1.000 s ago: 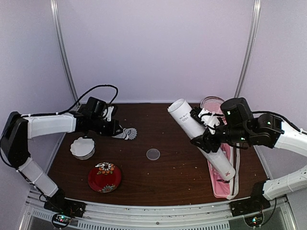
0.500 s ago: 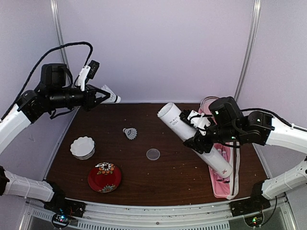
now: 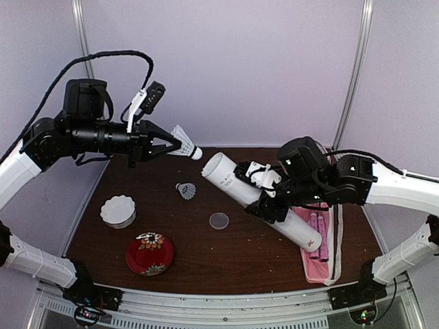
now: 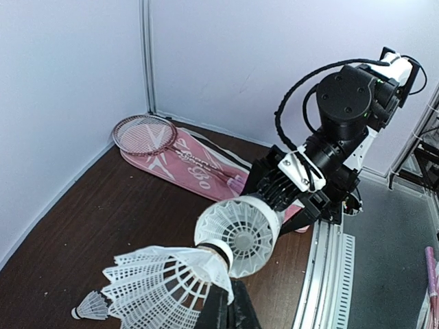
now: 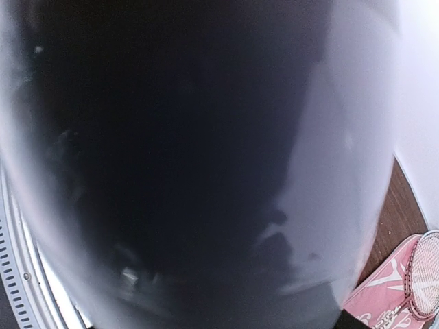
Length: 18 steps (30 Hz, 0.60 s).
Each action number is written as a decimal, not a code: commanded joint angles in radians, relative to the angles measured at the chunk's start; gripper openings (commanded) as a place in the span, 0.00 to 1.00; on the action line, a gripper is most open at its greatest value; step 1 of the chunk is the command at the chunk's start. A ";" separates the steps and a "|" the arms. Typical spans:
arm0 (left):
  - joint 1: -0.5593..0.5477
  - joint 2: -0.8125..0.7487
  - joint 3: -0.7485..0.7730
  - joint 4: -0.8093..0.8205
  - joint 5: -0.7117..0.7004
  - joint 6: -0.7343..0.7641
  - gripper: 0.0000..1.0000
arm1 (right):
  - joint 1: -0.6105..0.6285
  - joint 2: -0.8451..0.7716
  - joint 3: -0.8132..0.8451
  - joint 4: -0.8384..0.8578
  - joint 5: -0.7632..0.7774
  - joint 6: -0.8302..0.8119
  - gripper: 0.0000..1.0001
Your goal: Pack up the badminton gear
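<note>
- The long white tube (image 3: 260, 201) is up off the surface (image 3: 226, 253) on a slant. Its long axis runs from the open mouth at the upper left down to a closed end at the lower right, which hangs over the pink bag (image 3: 322, 264).
- The mouth faces the left arm (image 3: 89, 133). In the left wrist view it looks straight at the camera, with a ribbed, spoked pattern inside (image 4: 236, 233) that looks like a shuttlecock's skirt, though I cannot be sure.
- The right jaws stand part-way apart and are clasped around the tube's middle, one finger on either side of the barrel.
- The right wrist view is almost filled by the tube's blurred wall (image 5: 206, 157). Only a corner of the bag and a racquet head (image 5: 429, 267) show at the lower right.
- The left jaws are clenched tight on the feather skirt of the held shuttlecock (image 3: 184, 142). It is carried high above the back of the surface.
- Its cork tip points right and a little down, towards the tube's mouth and near it. From the left wrist the cork (image 4: 216, 255) overlaps the mouth's rim, but I cannot tell whether they touch.
- The loose shuttlecock (image 3: 185, 190) lies on its side on the surface, below the held one and left of the tube's mouth.
- The bag lies lengthwise along the right edge, with pink racquet handles (image 3: 317, 229) showing beside the tube's lower end.
- A small clear disc (image 3: 219, 220) sits mid-surface. A white scalloped bowl (image 3: 118, 210) and a red floral plate (image 3: 149, 253) are at the left.
</note>
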 commanded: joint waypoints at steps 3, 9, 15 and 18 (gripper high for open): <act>-0.052 0.077 0.046 0.003 0.034 0.025 0.00 | 0.037 -0.003 0.043 0.032 0.024 -0.011 0.57; -0.093 0.139 0.049 0.004 0.076 0.031 0.00 | 0.053 -0.009 0.042 0.043 0.030 -0.012 0.57; -0.098 0.156 0.040 0.008 0.142 0.033 0.11 | 0.063 -0.023 0.032 0.054 0.035 -0.012 0.57; -0.097 0.151 0.029 0.004 0.165 0.042 0.38 | 0.064 -0.029 0.027 0.057 0.037 -0.015 0.57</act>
